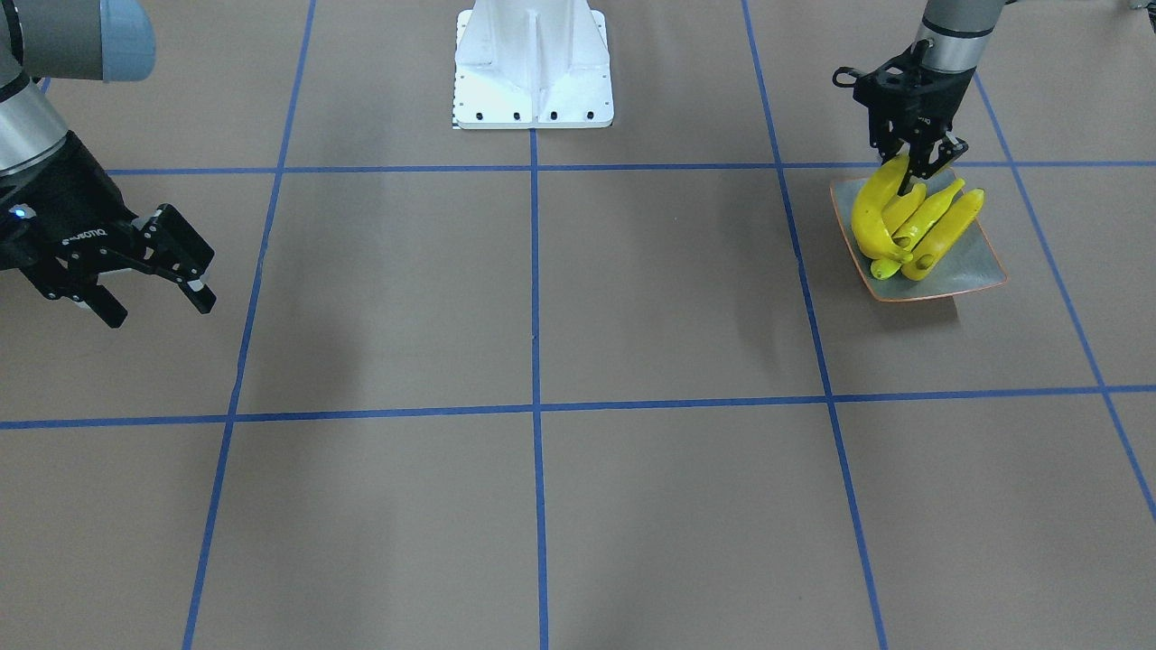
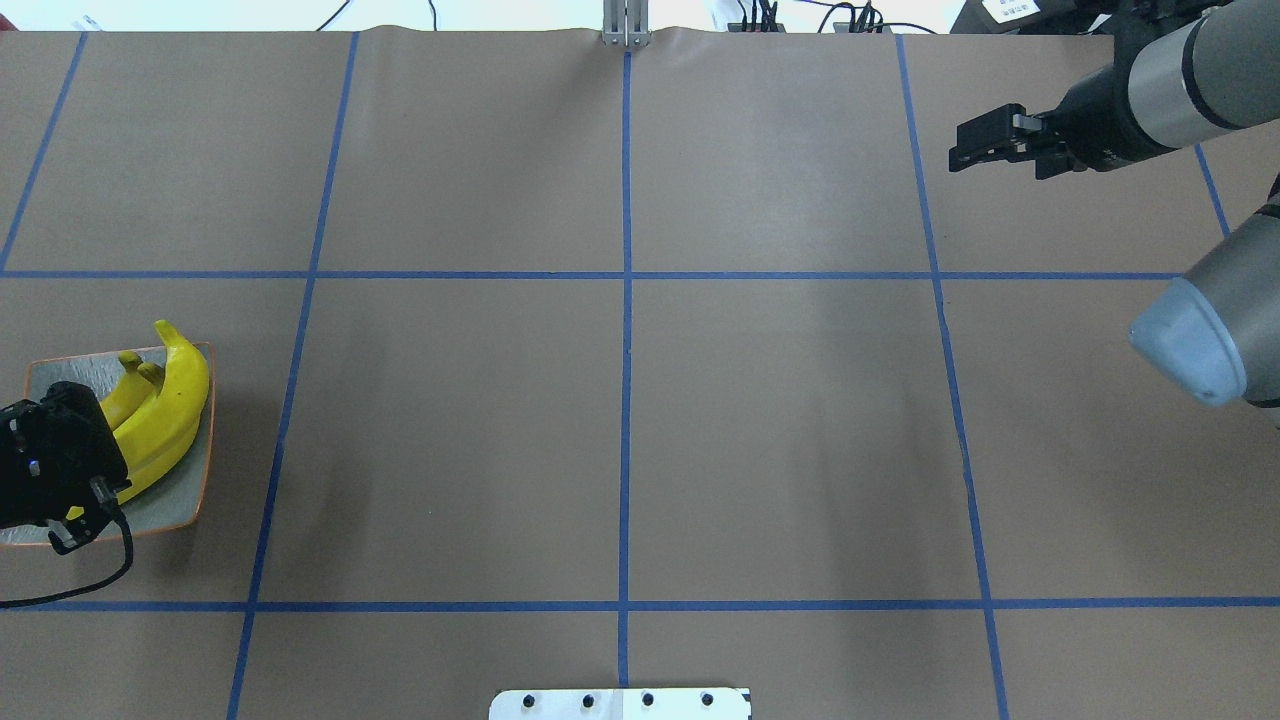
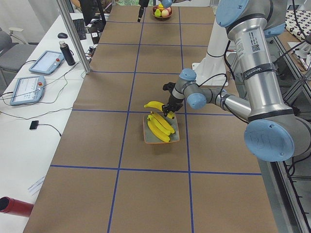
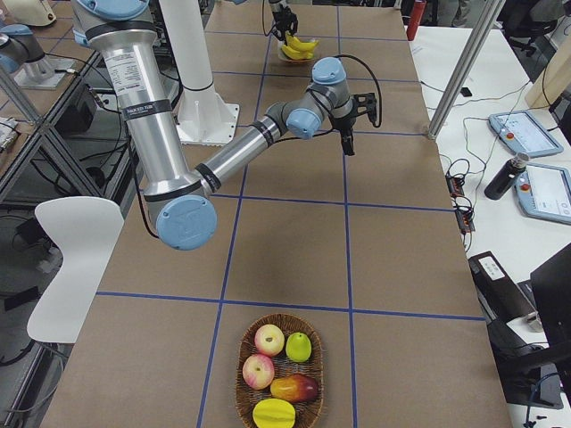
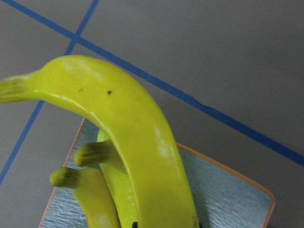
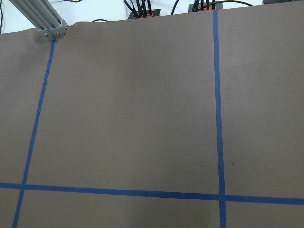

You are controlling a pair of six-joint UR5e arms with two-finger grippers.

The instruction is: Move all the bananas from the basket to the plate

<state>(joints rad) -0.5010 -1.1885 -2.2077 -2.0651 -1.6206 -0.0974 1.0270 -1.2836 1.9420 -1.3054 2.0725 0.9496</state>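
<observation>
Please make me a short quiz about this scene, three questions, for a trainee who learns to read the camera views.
1. True or false: the right claw holds a banana.
2. How many bananas are at the plate, counting the held banana in the left claw? A) two B) three C) four
3. Fill in: the basket of fruit contains no ____.
Key: 1 false, it is open and empty. 2 C. 3 bananas.
</observation>
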